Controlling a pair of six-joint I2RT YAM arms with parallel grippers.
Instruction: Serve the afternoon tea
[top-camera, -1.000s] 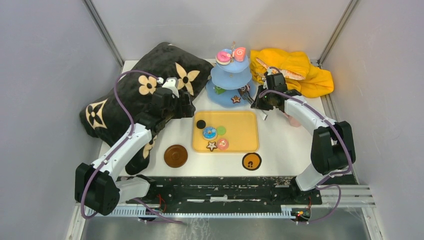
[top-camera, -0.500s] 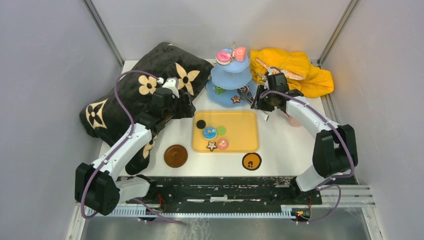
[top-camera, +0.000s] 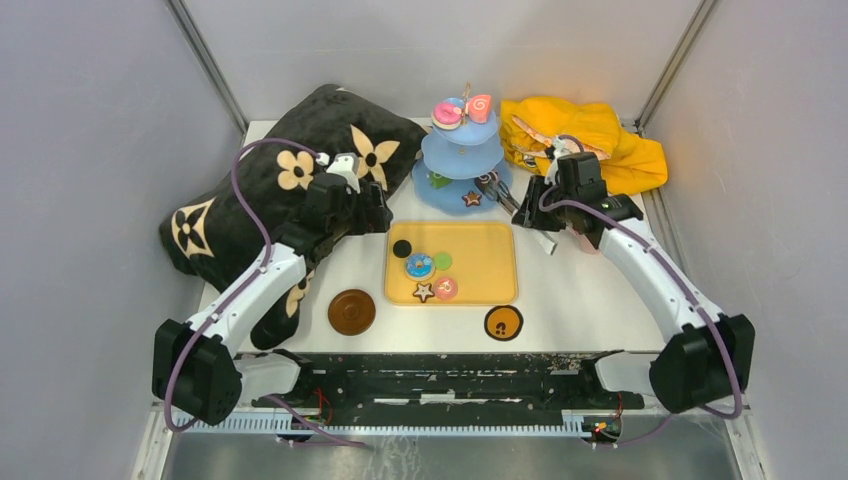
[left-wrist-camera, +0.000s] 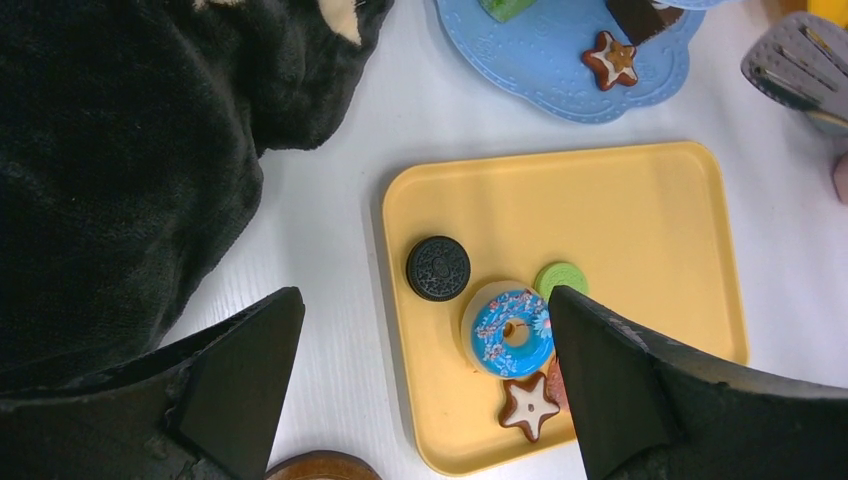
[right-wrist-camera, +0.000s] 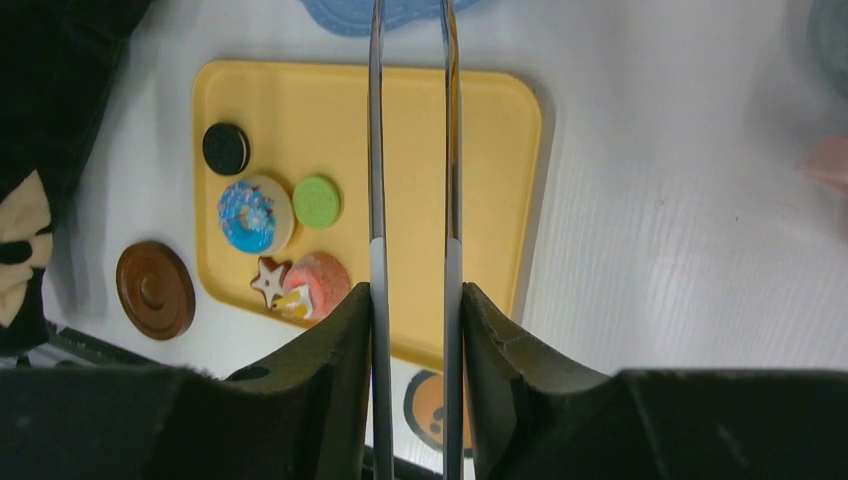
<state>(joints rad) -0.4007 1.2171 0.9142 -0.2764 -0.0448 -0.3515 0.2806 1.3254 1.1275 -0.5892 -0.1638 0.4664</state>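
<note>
The light-blue three-tier stand (top-camera: 462, 165) stands at the back with pink swirl rolls (top-camera: 447, 113) on top and a star biscuit (top-camera: 471, 198) on its bottom tier. On the yellow tray (top-camera: 485, 265) lie a black cookie (left-wrist-camera: 438, 268), a blue doughnut (left-wrist-camera: 511, 332), a green disc (right-wrist-camera: 317, 201), a star biscuit (left-wrist-camera: 529, 405) and a pink sweet (right-wrist-camera: 320, 283). My right gripper (right-wrist-camera: 412, 300) is shut on the metal tongs (right-wrist-camera: 376, 150), whose grey tips (left-wrist-camera: 800, 65) hang beside the stand's bottom tier. My left gripper (left-wrist-camera: 425, 330) hovers open over the tray's left edge. A pink cup (right-wrist-camera: 830, 165) and a grey mug (right-wrist-camera: 832, 30) show at the right.
A black plush cushion (top-camera: 270, 190) with cream flowers fills the back left, under my left arm. A yellow cloth (top-camera: 600, 140) lies at the back right. A round brown coaster (top-camera: 352, 311) and an orange-and-black coaster (top-camera: 503, 322) sit near the front edge. Grey walls close in on both sides.
My right arm has swung its elbow out to the right and its wrist has shifted right and back, still gripping the tongs. The left arm has not moved.
</note>
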